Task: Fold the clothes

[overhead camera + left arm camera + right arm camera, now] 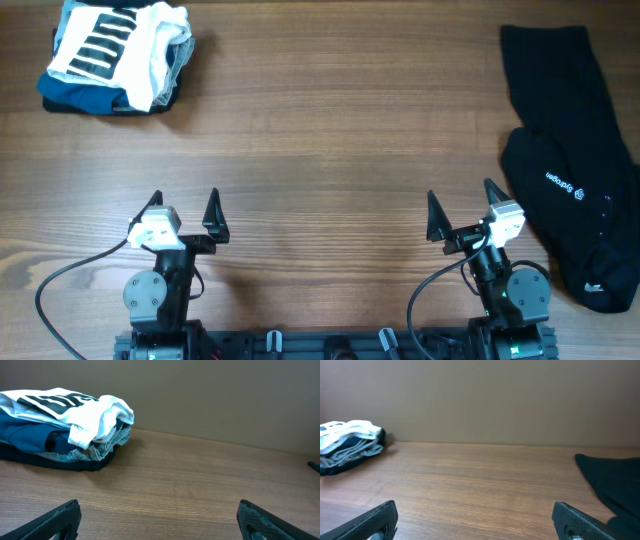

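Overhead view: black trousers (570,140) lie loose along the right edge of the frame, and both arms sit low at the bottom.

The trousers run from the upper right corner down to the lower right on the wooden surface (330,140), bent partway, with small white lettering (563,182) near the middle and a tiny white tag (593,287) near the lower end. The left fingers (214,215) are spread wide apart with nothing between them, at lower left; the right fingers (433,218) are likewise spread and hold nothing, just left of the trousers without touching them. A folded pile (115,55) of white, black-striped and blue clothing rests in the upper left corner, well apart from both arms.
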Robot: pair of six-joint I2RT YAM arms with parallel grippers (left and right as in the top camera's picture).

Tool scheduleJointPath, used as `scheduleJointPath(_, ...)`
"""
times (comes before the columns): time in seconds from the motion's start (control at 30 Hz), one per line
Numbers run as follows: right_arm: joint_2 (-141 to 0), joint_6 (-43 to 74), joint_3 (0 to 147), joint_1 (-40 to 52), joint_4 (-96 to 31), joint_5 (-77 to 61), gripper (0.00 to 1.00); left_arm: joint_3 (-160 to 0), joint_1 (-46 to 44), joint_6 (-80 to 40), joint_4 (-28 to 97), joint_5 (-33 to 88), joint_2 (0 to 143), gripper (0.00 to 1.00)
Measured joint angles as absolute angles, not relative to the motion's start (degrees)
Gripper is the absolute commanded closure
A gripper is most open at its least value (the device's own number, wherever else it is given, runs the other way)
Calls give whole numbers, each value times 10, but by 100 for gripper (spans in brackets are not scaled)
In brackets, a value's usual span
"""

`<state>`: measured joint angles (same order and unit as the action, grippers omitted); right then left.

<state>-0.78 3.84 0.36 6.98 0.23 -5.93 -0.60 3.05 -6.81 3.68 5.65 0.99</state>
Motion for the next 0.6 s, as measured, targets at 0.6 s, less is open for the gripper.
scheduleJointPath(0.6, -43, 35, 72, 70, 22, -40, 0, -13, 30, -68, 14, 70, 10, 0)
